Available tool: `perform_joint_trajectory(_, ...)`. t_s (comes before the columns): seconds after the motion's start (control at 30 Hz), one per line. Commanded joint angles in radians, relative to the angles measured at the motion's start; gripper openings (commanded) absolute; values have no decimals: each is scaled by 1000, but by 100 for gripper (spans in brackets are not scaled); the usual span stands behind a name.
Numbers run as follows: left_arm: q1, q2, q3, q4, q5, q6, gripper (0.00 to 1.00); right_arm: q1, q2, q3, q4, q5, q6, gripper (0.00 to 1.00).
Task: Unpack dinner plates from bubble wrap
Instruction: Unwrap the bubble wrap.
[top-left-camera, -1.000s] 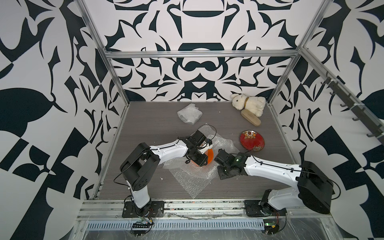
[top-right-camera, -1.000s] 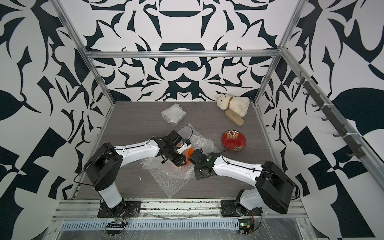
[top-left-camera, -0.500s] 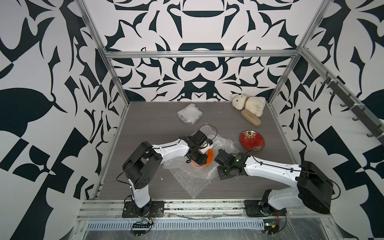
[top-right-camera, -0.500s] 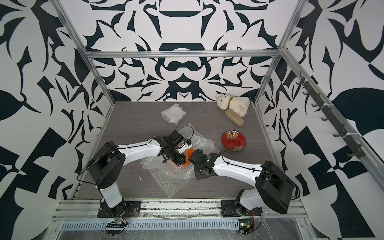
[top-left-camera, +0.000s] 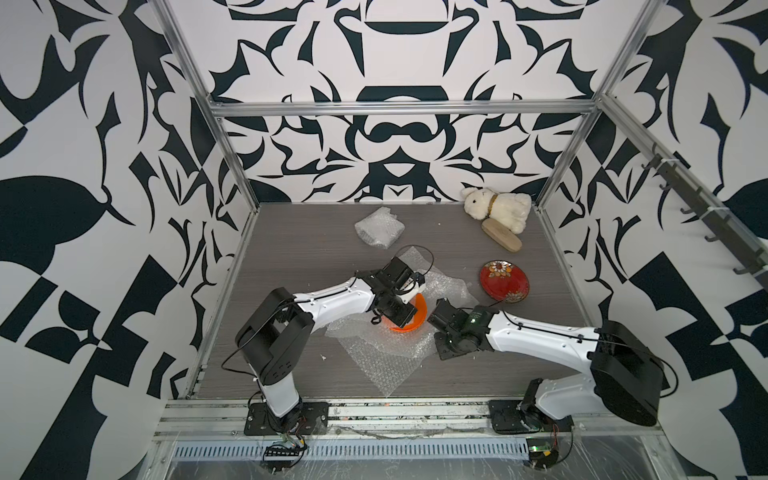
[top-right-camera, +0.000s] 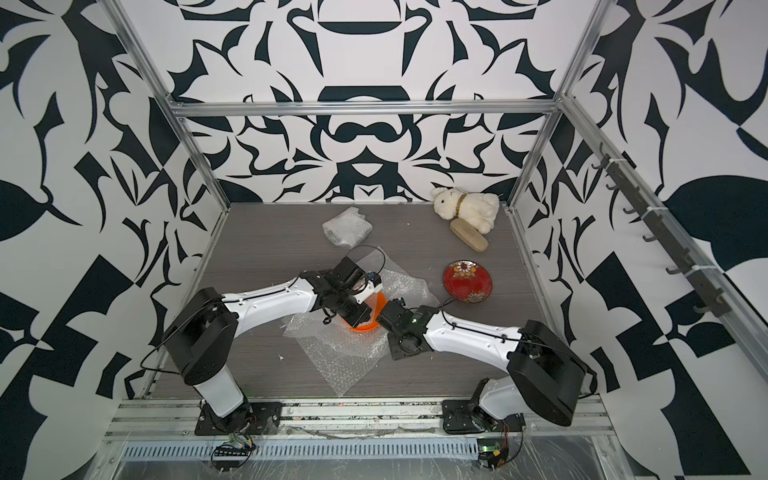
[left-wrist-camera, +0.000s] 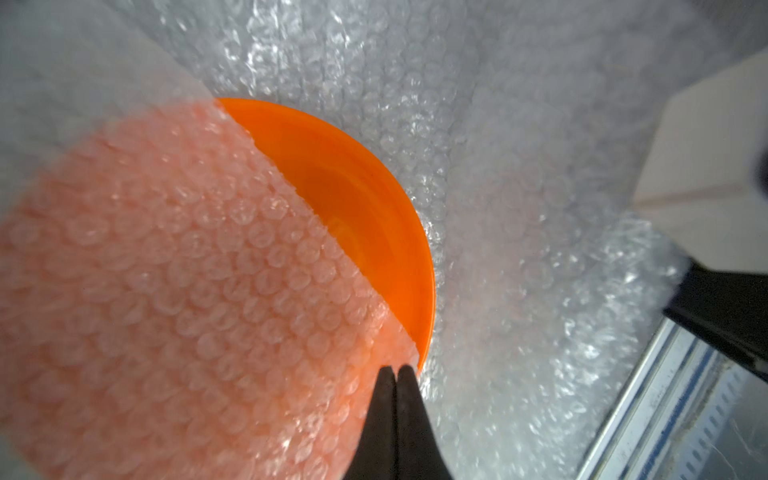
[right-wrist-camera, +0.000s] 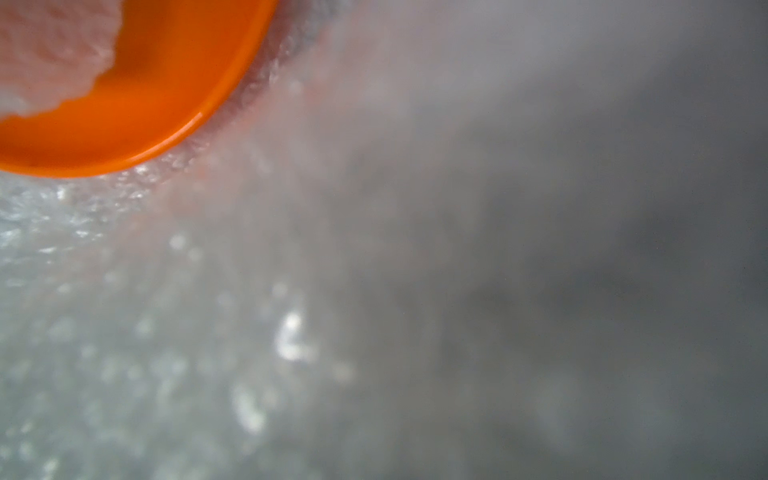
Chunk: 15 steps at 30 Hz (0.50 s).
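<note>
one plate out, one half out, one bundle left

lower centre: bubble wrap sheet (top-left-camera: 382, 357) spread, orange plate (left-wrist-camera: 353, 199) on it, flap (left-wrist-camera: 187, 270) over most of it. left claw (left-wrist-camera: 397, 370) clenched on the flap edge. right claw (top-left-camera: 432, 319) clenched beside plate; its hold: cannot tell. right of centre: red plate (top-left-camera: 504, 280) bare on surface (top-left-camera: 291, 257). upper centre: wrapped bundle (top-left-camera: 379, 227) unopened.

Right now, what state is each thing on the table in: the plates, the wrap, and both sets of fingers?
Orange plate: partly uncovered, a wrap flap lies over most of it.
Red plate: unwrapped, bare on the table.
Bubble wrap sheet: spread open under the orange plate.
Wrapped bundle: closed up, at the back.
Left fingers: shut on the flap's edge.
Right fingers: shut beside the orange plate; any hold unclear.
</note>
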Motion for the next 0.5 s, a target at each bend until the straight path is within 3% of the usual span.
perform_joint_trajectory(0.0,14,-48,2,-29,-38,-9,0,5,-23,1,-23,35,8,0)
perform_joint_trajectory(0.23,70,-129,-31,2,-173,-59,0,5,-15,-6,-26,29,9,0)
perform_joint_trajectory(0.47,158,-180,-64,26,-188,-104,0,6,-13,-12,-22,19,9,0)
